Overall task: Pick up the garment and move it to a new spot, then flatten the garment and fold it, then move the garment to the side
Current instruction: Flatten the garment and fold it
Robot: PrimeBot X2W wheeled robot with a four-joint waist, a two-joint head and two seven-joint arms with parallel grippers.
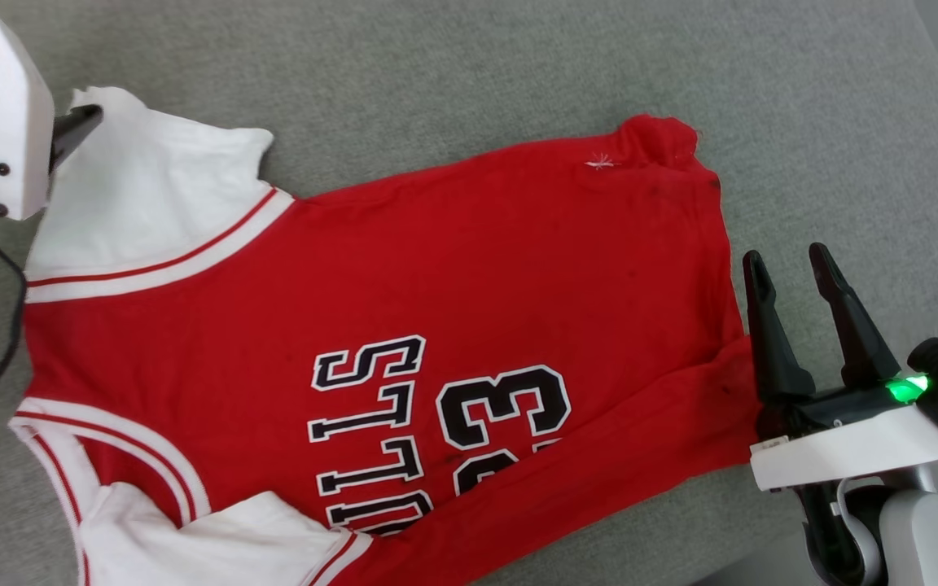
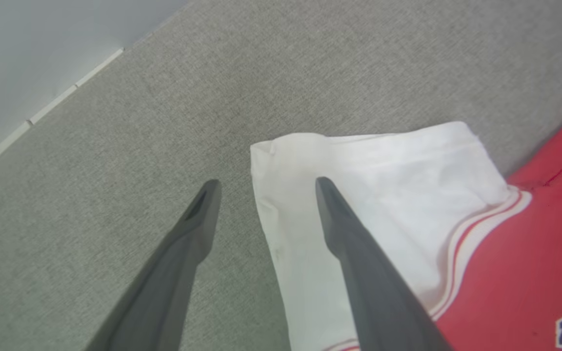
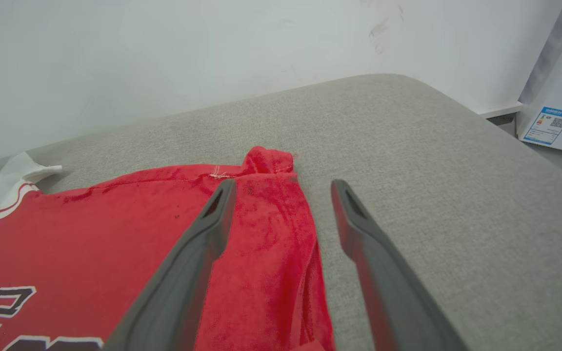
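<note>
The left tool [image 2: 266,181] is standing spread and is holding nothing. One finger is hanging over the white sleeve [image 2: 383,175], the other over the bare grey cushion [image 2: 115,146]. The right tool [image 1: 786,254] is also standing spread and empty at the hem [image 3: 300,234]: one finger is over the red cloth, the other over the cushion. Whether the fingers are touching the cloth, I cannot tell. The shirt [image 1: 436,268] is lying flat on the cushion, front up, its collar [image 1: 103,439] toward the robot's left and the hem toward its right. A red fold is covering part of the lettering [image 1: 367,431].
</note>
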